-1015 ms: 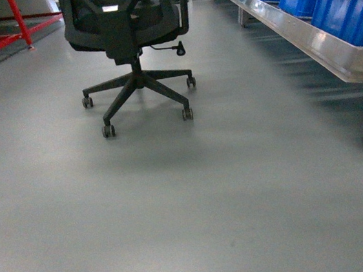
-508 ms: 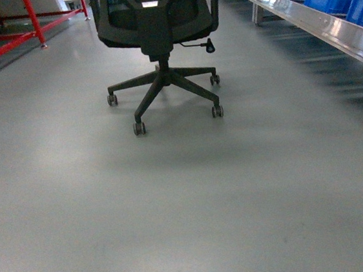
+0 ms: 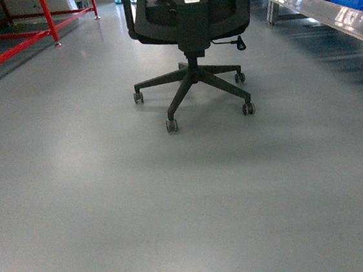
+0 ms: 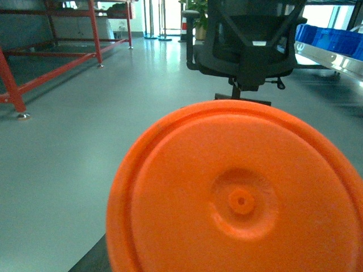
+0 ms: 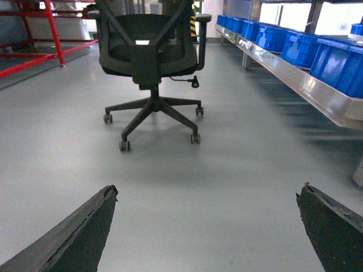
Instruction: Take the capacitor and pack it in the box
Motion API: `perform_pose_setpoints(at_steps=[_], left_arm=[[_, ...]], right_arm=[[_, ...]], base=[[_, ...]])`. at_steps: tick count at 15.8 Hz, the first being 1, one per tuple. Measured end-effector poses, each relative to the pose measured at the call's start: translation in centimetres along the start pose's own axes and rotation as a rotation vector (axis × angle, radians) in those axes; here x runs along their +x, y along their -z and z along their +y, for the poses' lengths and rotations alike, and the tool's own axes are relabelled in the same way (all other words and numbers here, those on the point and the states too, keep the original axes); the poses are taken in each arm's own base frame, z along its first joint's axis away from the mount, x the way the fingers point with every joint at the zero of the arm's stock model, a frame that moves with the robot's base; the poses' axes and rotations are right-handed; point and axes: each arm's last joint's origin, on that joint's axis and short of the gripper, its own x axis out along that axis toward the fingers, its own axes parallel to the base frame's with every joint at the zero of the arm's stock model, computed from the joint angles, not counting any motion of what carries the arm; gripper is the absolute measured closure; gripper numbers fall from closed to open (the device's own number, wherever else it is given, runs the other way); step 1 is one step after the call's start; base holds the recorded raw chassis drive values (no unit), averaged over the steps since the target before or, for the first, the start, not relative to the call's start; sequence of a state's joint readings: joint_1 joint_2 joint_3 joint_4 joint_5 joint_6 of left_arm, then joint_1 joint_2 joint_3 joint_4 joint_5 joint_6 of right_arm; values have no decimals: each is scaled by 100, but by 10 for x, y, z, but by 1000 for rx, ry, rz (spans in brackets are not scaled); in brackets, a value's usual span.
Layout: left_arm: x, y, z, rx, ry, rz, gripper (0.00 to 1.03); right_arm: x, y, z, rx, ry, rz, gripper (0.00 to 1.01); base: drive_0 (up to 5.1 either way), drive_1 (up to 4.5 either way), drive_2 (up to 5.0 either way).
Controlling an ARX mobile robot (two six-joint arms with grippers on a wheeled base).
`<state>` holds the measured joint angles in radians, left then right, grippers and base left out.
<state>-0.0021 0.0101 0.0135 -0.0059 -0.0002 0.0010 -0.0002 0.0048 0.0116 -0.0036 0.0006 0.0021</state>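
Observation:
A big orange plastic disc (image 4: 238, 198) with a moulded nub at its centre fills the left wrist view, hanging above the floor right in front of the camera. It covers my left gripper's fingers, apart from a dark sliver (image 4: 91, 262) at the bottom left. I cannot tell whether this orange thing is the capacitor. No box shows in any view. My right gripper (image 5: 207, 195) stands wide open over bare grey floor, with nothing between its dark fingertips (image 5: 85, 238). Neither arm appears in the head view.
A black office chair (image 3: 185, 18) on castors stands ahead, also seen in the right wrist view (image 5: 147, 51). A red steel frame (image 3: 4, 54) runs along the left. A metal bench (image 5: 306, 85) carrying blue bins (image 5: 334, 51) lines the right side.
The head view has swung left: the chair slid from left of centre to right of centre, the blue bins drifted toward the right edge, and more red frame came in.

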Motion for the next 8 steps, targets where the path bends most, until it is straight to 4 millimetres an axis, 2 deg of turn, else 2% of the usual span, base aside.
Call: perform_pose_setpoints(at_steps=[8], left_arm=[[0, 0, 0, 0, -2, 2, 59]], right_arm=[[0, 0, 0, 0, 0, 2, 3]], base=[[-500, 245, 245]])
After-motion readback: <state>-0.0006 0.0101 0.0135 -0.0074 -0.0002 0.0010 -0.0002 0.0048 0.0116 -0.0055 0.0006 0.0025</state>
